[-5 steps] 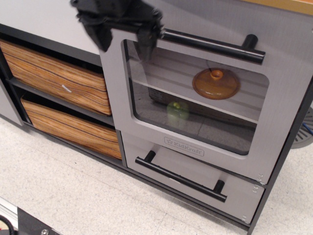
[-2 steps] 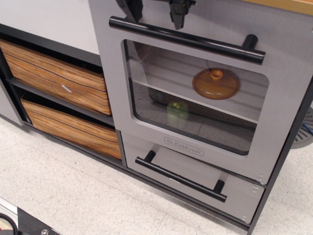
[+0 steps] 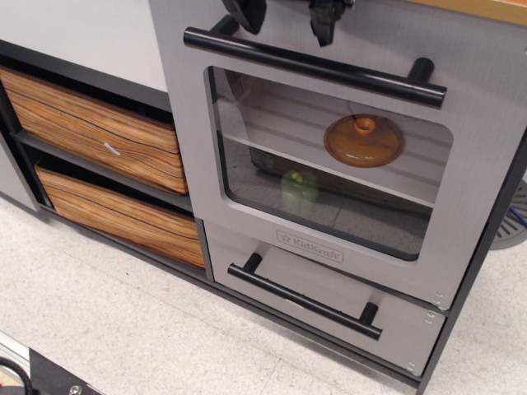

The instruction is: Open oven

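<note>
- The toy oven with its large brushed silver-grey door [image 3: 478, 177] fills the right and centre of the view, its door flat and closed against the cabinet front.
- The pale speckled floor [image 3: 123, 321] spreads across the near left, with a tile seam running through it.
- A plain light grey panel [image 3: 82, 33] sits at the far left, above the drawers.
- The big rounded clear window [image 3: 272, 107] takes most of the door; behind it a white shelf crosses the inside.
- Two orange wood-grain drawers [image 3: 99, 132] are stacked at the left, just beside the oven, in a black frame.
- A smaller windowless grey drawer panel [image 3: 247, 243] with a shorter black bar [image 3: 303, 299] lies directly under the door.
- The long black bar handle [image 3: 329, 67] runs along the top of the door, above the window, with nothing between it and the hand.
- The black hand [image 3: 286, 15] hangs at the top edge just above the left half of the handle, its two fingers [image 3: 325, 20] spread apart and holding nothing; whether they touch the door I cannot tell.
- A round brown lid with a knob [image 3: 363, 140] shows behind the window at the right.
- A blurred green object [image 3: 299, 189] sits lower inside the oven.
- The embossed KidKraft logo [image 3: 310, 246] is below the window.
</note>
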You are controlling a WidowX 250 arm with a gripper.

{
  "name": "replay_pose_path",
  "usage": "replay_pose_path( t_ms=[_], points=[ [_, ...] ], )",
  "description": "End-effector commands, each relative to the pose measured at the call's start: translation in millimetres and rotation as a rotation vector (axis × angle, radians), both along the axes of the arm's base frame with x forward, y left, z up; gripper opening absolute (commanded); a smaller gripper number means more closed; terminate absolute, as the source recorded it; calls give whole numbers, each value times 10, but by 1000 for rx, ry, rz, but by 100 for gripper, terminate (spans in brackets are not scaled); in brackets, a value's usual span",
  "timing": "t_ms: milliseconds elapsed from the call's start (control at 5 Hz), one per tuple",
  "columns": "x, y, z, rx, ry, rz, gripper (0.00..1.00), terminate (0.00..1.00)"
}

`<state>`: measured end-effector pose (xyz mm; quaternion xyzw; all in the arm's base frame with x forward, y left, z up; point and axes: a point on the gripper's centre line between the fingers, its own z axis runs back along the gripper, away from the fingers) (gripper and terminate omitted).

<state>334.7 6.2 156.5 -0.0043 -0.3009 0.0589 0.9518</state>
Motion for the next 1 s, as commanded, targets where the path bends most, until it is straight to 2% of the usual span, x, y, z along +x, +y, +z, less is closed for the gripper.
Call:
replay_pose_path(
  t_ms=[0, 200, 400, 600, 800],
  points=[
    [-18, -39, -102, -1, -66, -100, 100, 0],
    [-96, -42, -159, 21, -5, -104, 100, 0],
    [-197, 1, -118, -11, 35, -85, 100, 0],
    [-292, 2, -30, -20, 28, -88, 100, 0],
    [-383, 47, 222, -50, 10, -60, 100, 0]
  ],
)
